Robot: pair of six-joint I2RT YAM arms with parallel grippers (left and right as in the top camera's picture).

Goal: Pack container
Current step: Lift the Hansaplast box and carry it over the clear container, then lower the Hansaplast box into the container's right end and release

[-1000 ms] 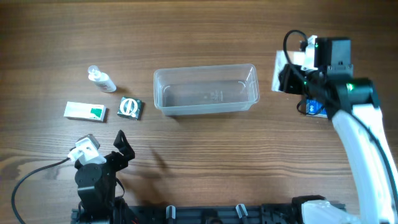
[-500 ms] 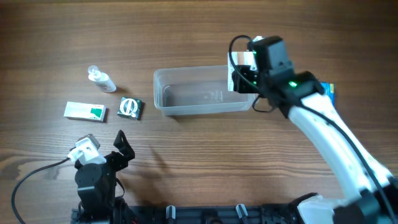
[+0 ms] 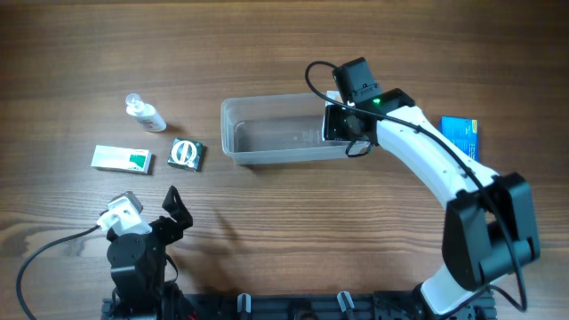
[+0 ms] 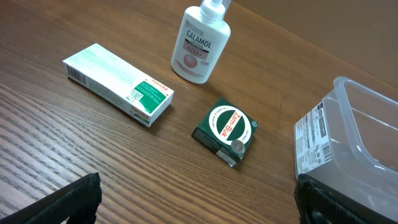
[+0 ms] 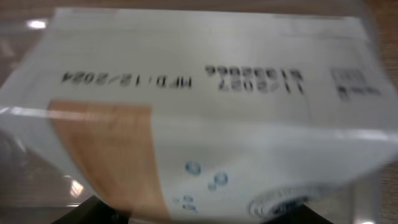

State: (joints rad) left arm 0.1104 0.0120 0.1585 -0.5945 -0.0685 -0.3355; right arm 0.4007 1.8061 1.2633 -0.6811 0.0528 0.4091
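The container (image 3: 267,133) is a clear shallow tub at mid table; it also shows at the right edge of the left wrist view (image 4: 364,134). My right gripper (image 3: 338,123) is at the tub's right end, opening to let go of a white box with an orange patch (image 5: 205,106), which fills the right wrist view above the jaws (image 5: 205,216). I cannot tell whether the box touches the tub's floor. My left gripper (image 3: 173,212) is open and empty near the front left edge, with bare wood between its fingers (image 4: 199,208).
Left of the tub lie a Calamol bottle (image 3: 145,113) (image 4: 200,43), a white and green box (image 3: 122,159) (image 4: 118,84) and a small green Zam-Buk box (image 3: 186,154) (image 4: 227,130). A blue box (image 3: 460,135) lies at the right.
My right arm has swung left with the white box, from right of the tub to its right end. The left arm has not moved.
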